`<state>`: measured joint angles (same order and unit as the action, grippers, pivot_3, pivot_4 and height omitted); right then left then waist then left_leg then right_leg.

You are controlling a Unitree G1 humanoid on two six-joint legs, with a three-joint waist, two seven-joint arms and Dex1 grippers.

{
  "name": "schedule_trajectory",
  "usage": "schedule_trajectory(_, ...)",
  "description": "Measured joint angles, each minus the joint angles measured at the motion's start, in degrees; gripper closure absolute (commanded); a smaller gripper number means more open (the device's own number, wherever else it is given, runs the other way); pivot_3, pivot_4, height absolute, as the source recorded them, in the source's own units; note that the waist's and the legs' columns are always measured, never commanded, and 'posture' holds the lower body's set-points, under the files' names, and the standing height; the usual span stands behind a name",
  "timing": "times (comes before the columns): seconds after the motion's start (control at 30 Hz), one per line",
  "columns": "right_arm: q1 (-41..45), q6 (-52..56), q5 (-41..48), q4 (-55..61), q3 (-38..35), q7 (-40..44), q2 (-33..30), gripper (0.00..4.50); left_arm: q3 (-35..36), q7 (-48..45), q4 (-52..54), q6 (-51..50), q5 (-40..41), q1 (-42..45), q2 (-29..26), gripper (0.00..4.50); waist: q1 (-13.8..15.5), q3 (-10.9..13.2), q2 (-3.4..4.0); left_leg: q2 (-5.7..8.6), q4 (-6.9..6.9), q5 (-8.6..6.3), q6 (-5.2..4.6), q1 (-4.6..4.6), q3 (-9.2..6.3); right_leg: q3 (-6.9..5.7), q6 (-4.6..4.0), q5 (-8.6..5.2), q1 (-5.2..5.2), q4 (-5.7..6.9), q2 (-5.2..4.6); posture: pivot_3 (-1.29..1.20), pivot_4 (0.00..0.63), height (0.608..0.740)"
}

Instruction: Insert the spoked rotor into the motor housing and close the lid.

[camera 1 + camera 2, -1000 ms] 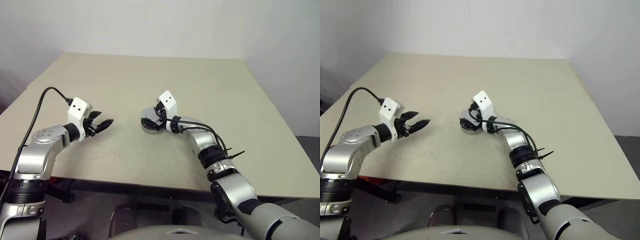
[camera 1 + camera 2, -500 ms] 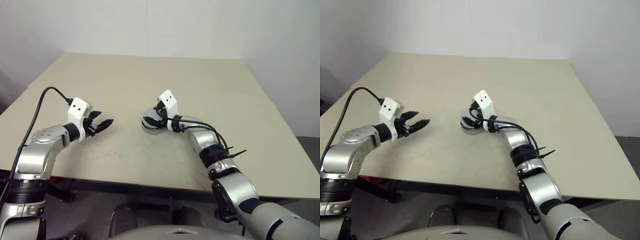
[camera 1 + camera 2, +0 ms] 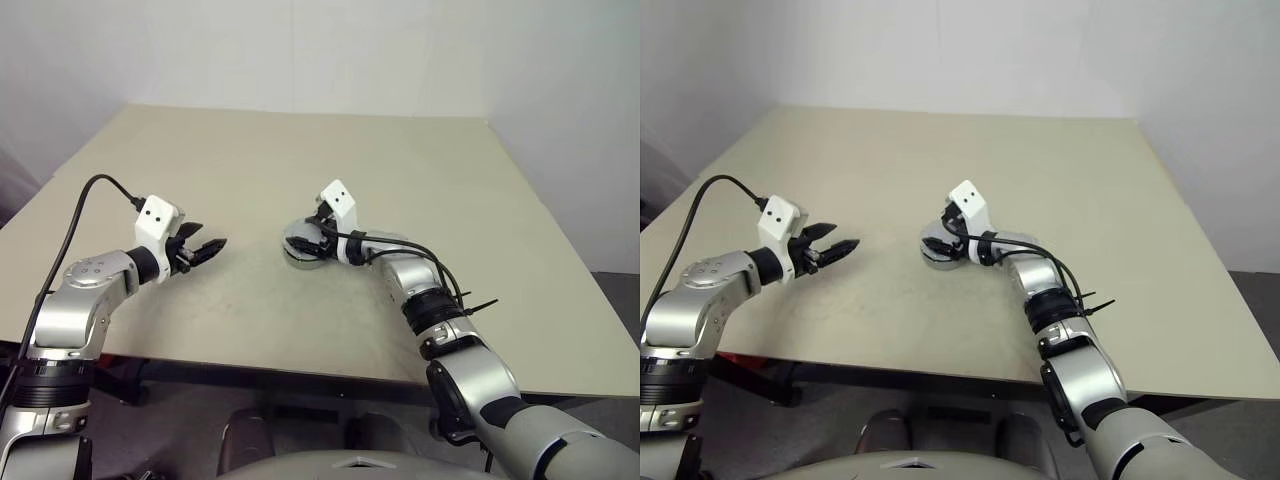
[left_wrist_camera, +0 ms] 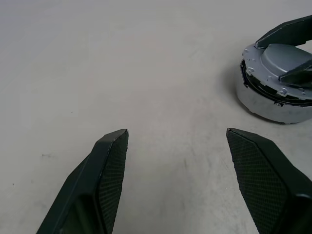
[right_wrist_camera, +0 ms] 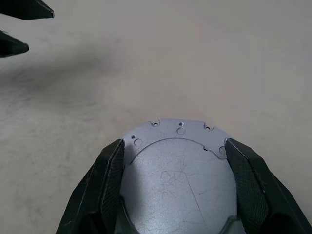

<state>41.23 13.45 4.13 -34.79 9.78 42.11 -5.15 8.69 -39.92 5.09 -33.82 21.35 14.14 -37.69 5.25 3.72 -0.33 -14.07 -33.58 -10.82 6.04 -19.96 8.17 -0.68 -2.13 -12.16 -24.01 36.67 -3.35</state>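
The motor housing (image 3: 303,250) stands on the beige table (image 3: 420,180), near its middle, with the grey lid (image 5: 178,173) lying flat on top of it. The right gripper (image 5: 178,151) reaches over the housing from the right, its two black fingers (image 5: 109,170) pressed against opposite edges of the lid. The left gripper (image 3: 207,247) hangs above the table well to the left of the housing, its fingers (image 4: 109,170) spread wide around nothing.
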Motion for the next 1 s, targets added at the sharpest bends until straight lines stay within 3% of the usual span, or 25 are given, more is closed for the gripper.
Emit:
schedule_trajectory(0.6,0.62,-3.32,-1.95,-3.36,1.03,0.93,0.12,1.33,0.45,0.33,1.78,-0.31,0.09,-1.68,0.00,1.10,-0.13,-0.02,-0.02,0.00,0.05,0.00,0.00,0.04,0.01,0.01,-0.01,-0.01,0.06,0.02,0.00,0.00,0.000,0.740)
schedule_trajectory(1.0,2.15,-5.93,-2.66,-7.29,1.82,0.90,0.57,1.33,0.94,1.18,2.70,-0.63,0.31,-2.86,0.00,1.10,-0.60,-0.02,-0.03,0.05,0.27,-0.13,-0.22,0.69,0.01,0.04,0.11,-0.12,0.71,0.00,0.00,0.00,0.000,0.740)
